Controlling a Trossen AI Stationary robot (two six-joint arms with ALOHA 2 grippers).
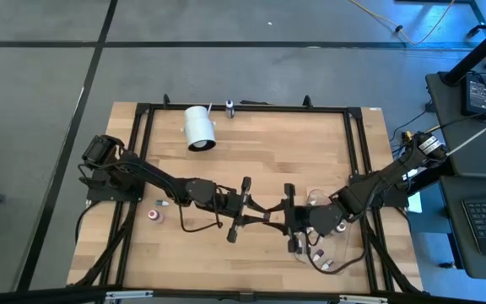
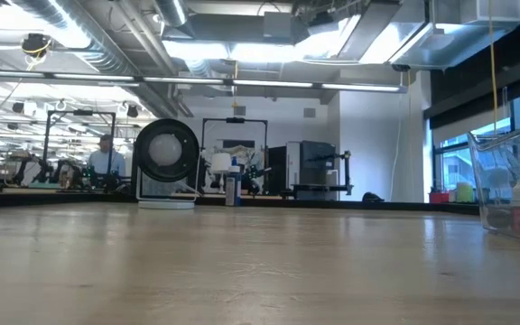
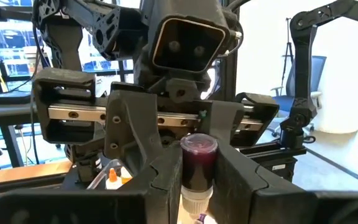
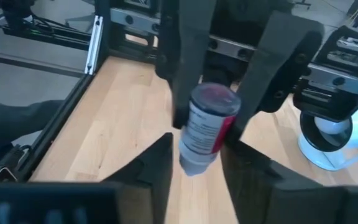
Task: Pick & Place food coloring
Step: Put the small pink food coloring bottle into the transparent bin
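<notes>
My left gripper (image 3: 194, 186) pinches a dark-red bottle (image 3: 197, 163) beside the clear bin (image 1: 344, 249), mid-handover. My right gripper (image 4: 194, 165) brackets it, jaws spread; next I close, then release left.

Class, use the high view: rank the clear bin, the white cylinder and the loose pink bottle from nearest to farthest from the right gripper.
1. Clear bin: right beside the right gripper, at the table's right front.
2 and 3. White cylinder, lying at the back, and pink bottle, at the left front: both are far off and too close to call.
</notes>
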